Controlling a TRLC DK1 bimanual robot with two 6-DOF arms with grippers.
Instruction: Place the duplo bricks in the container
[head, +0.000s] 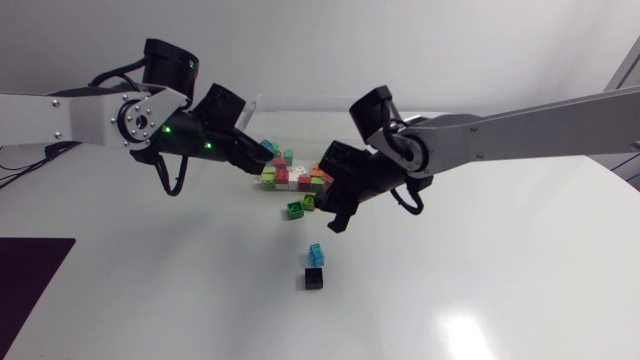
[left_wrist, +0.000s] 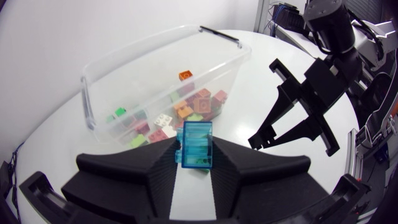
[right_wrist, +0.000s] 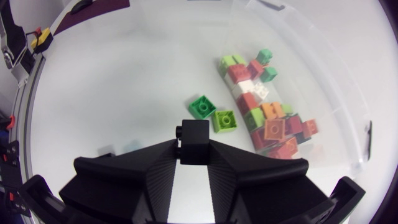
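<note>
**Both grippers hold a brick beside the clear tub**

The left gripper (left_wrist: 194, 149) is closed narrowly on a translucent blue brick (left_wrist: 196, 144). This glassy block stands upright between the gripper's matte black wedge fingers. The right gripper (right_wrist: 194, 148) pinches a black brick (right_wrist: 194, 140) the same way; it is an opaque block with a round stud poking out sideways. Both grippers hang above the glossy white desk (head: 480, 260).

Just ahead of the right gripper, a dark green brick (right_wrist: 202, 106) and a lime brick (right_wrist: 224, 120) lie side by side on the desk, hollow undersides up. In the head view, a second blue brick (head: 316, 252) and a second black brick (head: 314, 278) sit just beside each other, apart from the green pair.

Beyond these stands the container (left_wrist: 87, 99), a thin-walled tub of clear plastic, rectangular with rounded corners. A dark clip (left_wrist: 219, 34) sits on its far rim. Inside it, a heap of bricks (left_wrist: 186, 109) in red, orange, green and white lies along the wall facing the grippers. A lone orange brick (left_wrist: 185, 75) sits apart on the tub's floor.
</note>
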